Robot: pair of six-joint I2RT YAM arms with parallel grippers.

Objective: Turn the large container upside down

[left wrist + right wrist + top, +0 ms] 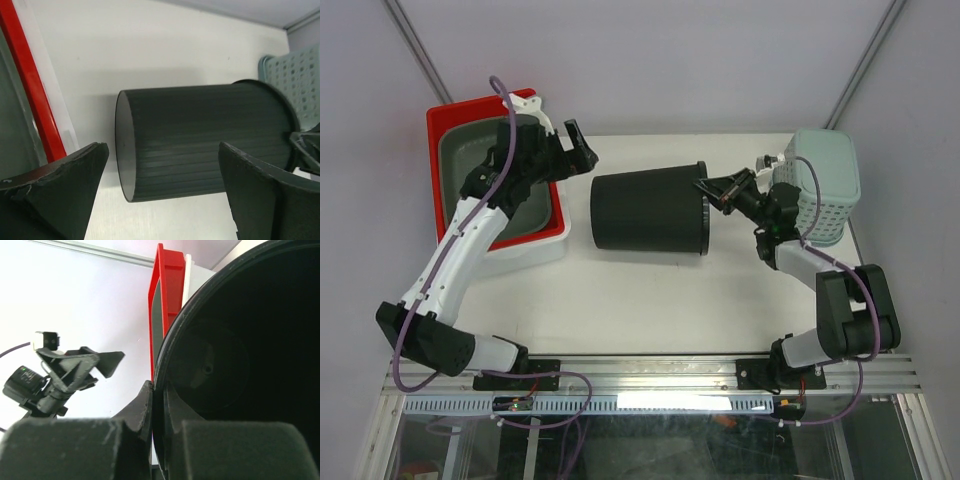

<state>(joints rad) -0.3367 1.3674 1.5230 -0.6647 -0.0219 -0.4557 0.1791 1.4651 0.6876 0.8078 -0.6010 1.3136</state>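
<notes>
Right end effector (158, 392) clamps container (645, 212) rim; red tray (442, 118) left, basket (828, 178) right.

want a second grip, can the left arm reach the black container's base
Probably yes: the left hand is open beside the base of the black container, nothing between; the right hand grips the opposite rim.

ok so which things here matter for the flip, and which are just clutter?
In play: black container, on its side; right pincer, shut on its rim; left pincer, open beside its base.
Lying about: red tub; grey bin inside it; mint basket.
</notes>
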